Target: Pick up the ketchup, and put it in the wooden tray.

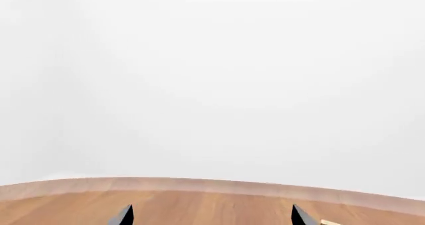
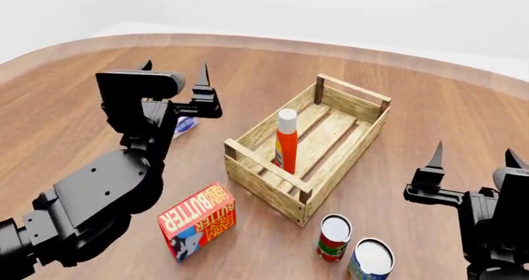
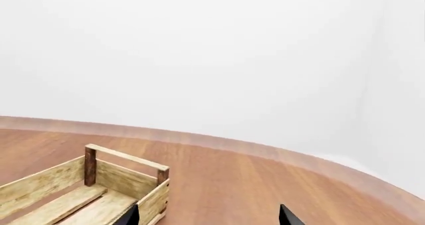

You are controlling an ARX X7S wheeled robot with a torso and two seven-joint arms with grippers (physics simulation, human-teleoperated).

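The right gripper (image 2: 471, 159) hangs empty with jaws spread, nearest the cans (image 2: 334, 236). The ketchup (image 2: 286, 140) already stands upright inside the tray (image 2: 262, 184). Beyond, the left gripper (image 2: 175, 74) is spread and empty too; best keep both arms clear of the bottle.
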